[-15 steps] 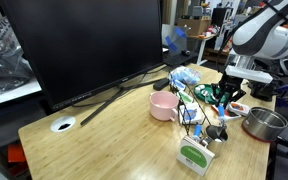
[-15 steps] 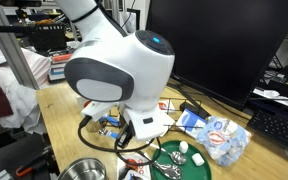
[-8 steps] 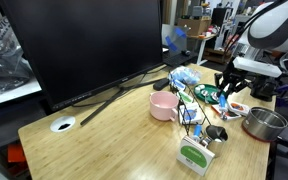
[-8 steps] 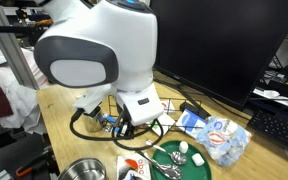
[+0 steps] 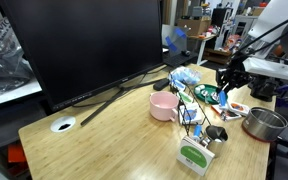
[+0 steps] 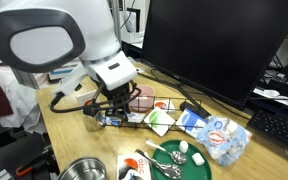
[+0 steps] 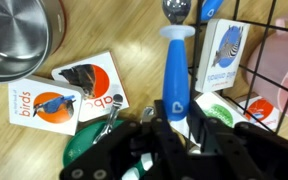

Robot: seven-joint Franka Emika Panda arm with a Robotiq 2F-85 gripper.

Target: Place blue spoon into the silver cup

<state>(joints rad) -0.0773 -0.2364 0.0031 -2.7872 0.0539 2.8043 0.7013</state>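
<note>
– Gripper [image 7: 174, 132] state?
– Clamped on the blue spoon [image 7: 173, 75], held above the table [image 5: 104, 135].
– Containers?
– Steel pot [image 7: 19, 40]: bare metal in the part that shows. Pink mug [image 5: 164, 105]: contents unclear. Silver cup [image 5: 216, 132]: dark inside, spoon not in it.
– Spoon's axis?
– Straight out from the fingers, free end toward the wrist view's top, beside 1 abc card [image 7: 96, 92].
</note>
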